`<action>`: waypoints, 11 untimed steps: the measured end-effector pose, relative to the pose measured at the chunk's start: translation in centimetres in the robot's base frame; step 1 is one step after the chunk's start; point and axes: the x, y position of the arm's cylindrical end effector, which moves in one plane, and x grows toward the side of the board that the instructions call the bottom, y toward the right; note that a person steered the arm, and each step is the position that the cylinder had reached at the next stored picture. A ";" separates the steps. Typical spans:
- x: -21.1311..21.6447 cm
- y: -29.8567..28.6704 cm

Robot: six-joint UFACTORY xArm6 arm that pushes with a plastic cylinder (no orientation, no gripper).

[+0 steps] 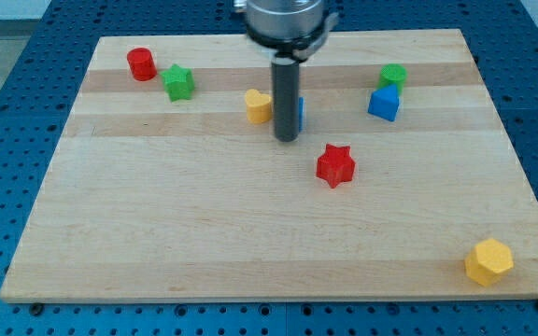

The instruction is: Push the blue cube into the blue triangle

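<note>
The blue triangle sits at the view's upper right, just below a green block. A second blue block is mostly hidden behind my rod; only a sliver shows on the rod's right side and its shape cannot be made out. My tip rests on the board at the upper middle, just in front of this hidden blue block and right of a yellow heart block. The blue triangle lies well to the right of my tip.
A red star lies below and right of my tip. A red cylinder and a green star sit at the upper left. A yellow hexagon sits near the wooden board's bottom right corner.
</note>
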 end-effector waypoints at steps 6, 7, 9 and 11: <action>-3.3 -0.2; -3.3 5.1; -2.2 6.0; -2.3 8.7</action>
